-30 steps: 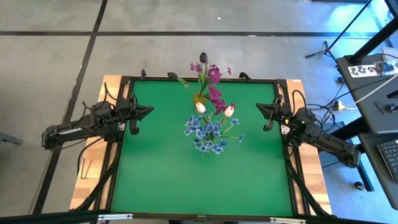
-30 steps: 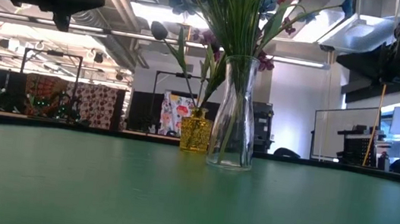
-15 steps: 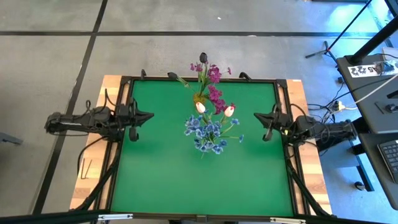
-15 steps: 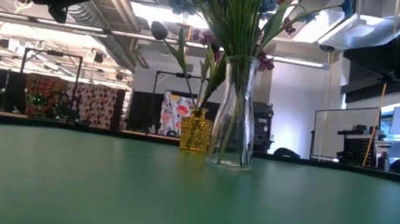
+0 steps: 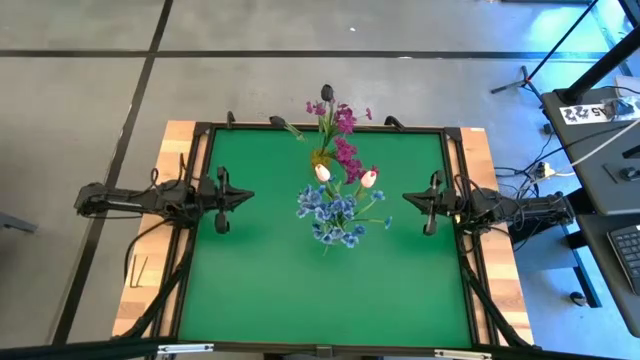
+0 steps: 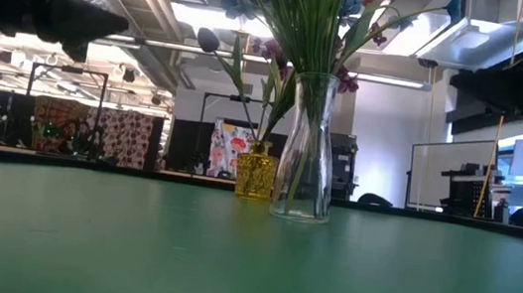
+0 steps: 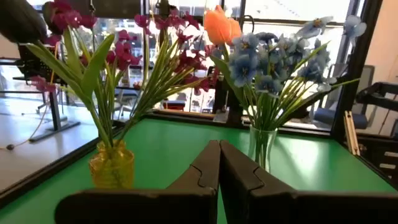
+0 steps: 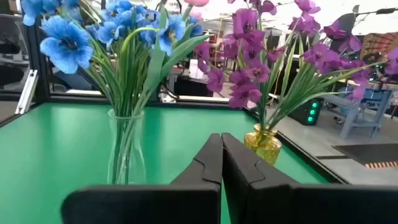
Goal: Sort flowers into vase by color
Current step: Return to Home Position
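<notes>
Left claw [image 5: 243, 197] is clenched and empty, above the 9 o'clock edge of the bench [image 5: 260, 290]. Right claw [image 5: 410, 199] is clenched and empty, at 3 o'clock. Blue flowers [image 5: 335, 215] and pale tulips [image 5: 322, 172] stand in the clear vase [image 6: 306, 152] near centre. Magenta flowers [image 5: 345, 150] and dark tulips [image 5: 327, 92] stand in the yellow vase [image 6: 255, 171], at 12 o'clock from the clear vase.

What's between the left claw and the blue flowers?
Only bare green table, seen in the high view, separates the left claw from the blue flowers.
</notes>
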Action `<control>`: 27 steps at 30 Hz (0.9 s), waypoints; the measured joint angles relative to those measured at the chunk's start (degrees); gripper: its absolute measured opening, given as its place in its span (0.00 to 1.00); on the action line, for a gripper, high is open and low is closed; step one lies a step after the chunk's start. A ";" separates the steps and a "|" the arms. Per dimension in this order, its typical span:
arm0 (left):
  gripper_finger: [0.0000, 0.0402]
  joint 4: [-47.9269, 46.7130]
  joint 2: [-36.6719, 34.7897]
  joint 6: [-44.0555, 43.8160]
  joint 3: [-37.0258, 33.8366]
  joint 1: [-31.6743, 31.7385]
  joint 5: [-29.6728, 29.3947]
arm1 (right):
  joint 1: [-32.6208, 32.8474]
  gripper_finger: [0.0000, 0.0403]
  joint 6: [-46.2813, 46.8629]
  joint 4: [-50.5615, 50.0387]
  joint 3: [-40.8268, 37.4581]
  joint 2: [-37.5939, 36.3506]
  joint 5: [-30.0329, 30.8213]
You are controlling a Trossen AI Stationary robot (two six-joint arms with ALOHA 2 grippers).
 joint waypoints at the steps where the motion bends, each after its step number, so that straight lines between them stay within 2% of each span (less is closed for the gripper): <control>1: 0.00 0.10 -0.28 -0.11 -0.55 0.13 0.03 | 0.00 0.00 0.00 0.03 -0.01 0.22 0.07; 6: 0.00 -2.95 -0.56 -1.57 -0.53 1.47 2.06 | -0.02 0.00 -0.06 -0.03 -0.01 1.07 -0.44; 12: 0.00 -3.42 -0.58 -1.62 -0.53 3.64 6.54 | -0.04 0.00 -0.10 -0.64 -0.04 1.07 -5.43; 21: 0.00 -4.22 -0.58 -1.29 -0.53 8.55 11.87 | -0.04 0.00 0.31 -0.75 -0.06 1.09 -5.85; 27: 0.00 -4.32 -0.58 -1.77 -0.51 9.58 13.69 | -0.04 0.00 0.69 -0.75 -0.06 1.09 -5.85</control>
